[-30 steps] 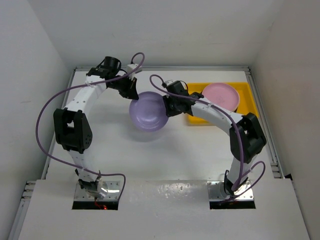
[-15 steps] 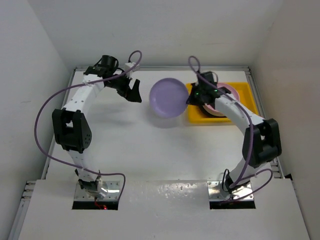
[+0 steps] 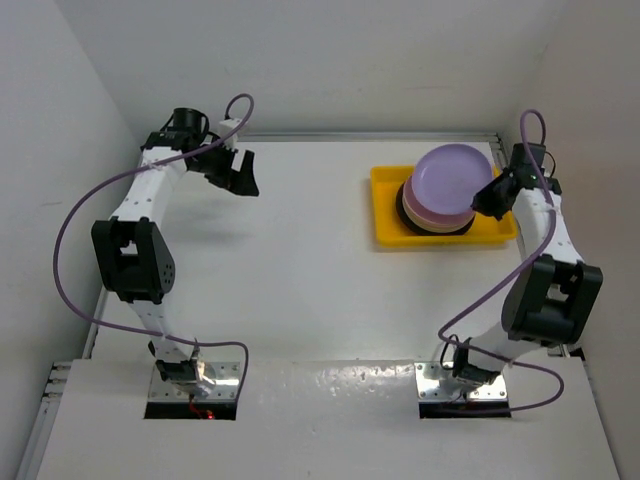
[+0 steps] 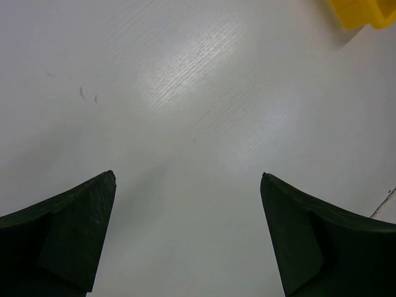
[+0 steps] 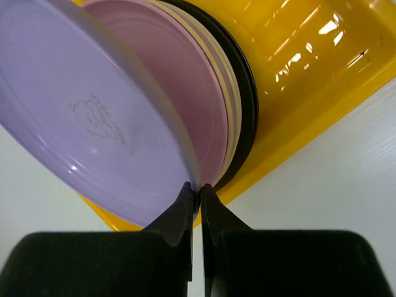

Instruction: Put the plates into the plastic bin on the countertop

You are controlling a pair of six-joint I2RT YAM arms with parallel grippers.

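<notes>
lilac plate pinched by the rim over the stack in the bin

the right gripper point(image 5: 198, 189) is closed almost completely, its two dark fingers point(image 5: 179, 213) pressed on either side of the thin rim of a lilac plate point(image 5: 93, 117). only a sliver of gap shows between the tips, filled by the plate's edge. the plate is tilted, and its underside, with a faint embossed mark, faces the wrist camera. from above, the lilac plate point(image 3: 453, 177) sits over a stack inside the plastic bin point(image 3: 385, 210), at the far right of the countertop point(image 3: 300, 280). the right gripper point(image 3: 493, 197) holds it at its right edge.

the stack below has a pink plate point(image 5: 185, 105) on top, then cream plates point(image 5: 230, 111), then a dark plate point(image 5: 247, 105) at the bottom, all resting in the plastic bin point(image 5: 309, 80). whether the lilac plate touches the pink one cannot be told.

the left gripper point(image 3: 243, 178) is well apart, at the far left. its jaws are spread wide and hold nothing. in its wrist view the left gripper point(image 4: 189, 179) hangs over the bare countertop point(image 4: 185, 93), with a corner of the plastic bin point(image 4: 362, 12) at the top right.
</notes>
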